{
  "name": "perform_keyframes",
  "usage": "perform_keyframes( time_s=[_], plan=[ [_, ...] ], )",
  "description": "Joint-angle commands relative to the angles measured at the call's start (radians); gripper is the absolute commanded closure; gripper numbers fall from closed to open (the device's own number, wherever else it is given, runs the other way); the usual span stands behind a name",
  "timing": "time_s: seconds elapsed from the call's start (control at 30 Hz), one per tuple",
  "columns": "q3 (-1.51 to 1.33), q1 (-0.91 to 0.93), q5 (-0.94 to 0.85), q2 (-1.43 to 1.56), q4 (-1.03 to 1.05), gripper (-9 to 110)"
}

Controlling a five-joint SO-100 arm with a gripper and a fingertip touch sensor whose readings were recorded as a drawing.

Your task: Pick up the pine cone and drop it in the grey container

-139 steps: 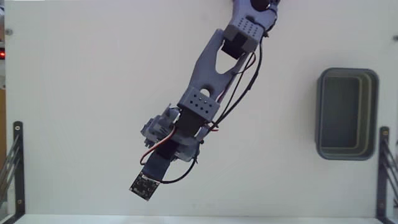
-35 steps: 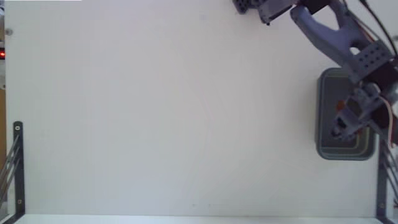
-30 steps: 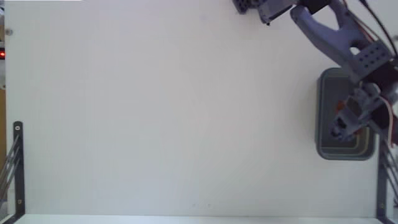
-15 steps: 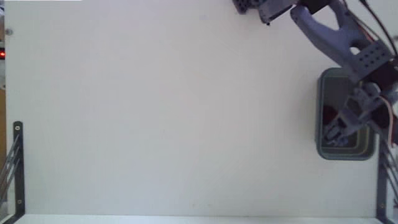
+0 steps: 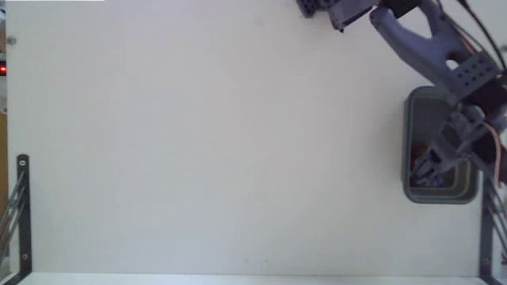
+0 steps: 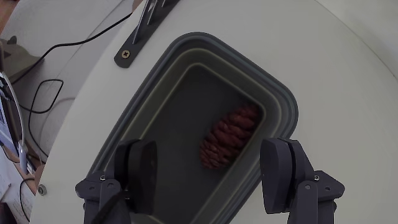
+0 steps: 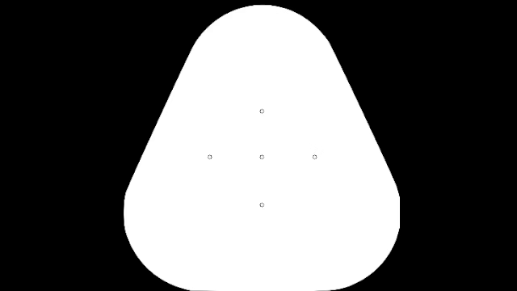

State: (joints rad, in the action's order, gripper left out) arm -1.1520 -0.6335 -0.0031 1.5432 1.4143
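since a second ago our gripper has let go: its jaws now stand wide above the grey container, and the pine cone lies loose on its floor. we read no writing.

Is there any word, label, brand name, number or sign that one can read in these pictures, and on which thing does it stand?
None: no readable text shows in either view.
The grey container, the pine cone lying inside it, and the open gripper carry no visible marking.
The paper at the left edge of the wrist view is cut off and too blurred to tell whether it carries any print.
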Motion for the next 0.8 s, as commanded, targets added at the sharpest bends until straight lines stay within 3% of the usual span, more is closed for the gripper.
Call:
perform_keyframes(
  time_s=[0.0,0.77],
  plan=[
    [-0.007,-0.013,0.003,0.09,0.012,-9],
    [-0.2,0.136,0.003,0.285,0.013,-9]
  ],
)
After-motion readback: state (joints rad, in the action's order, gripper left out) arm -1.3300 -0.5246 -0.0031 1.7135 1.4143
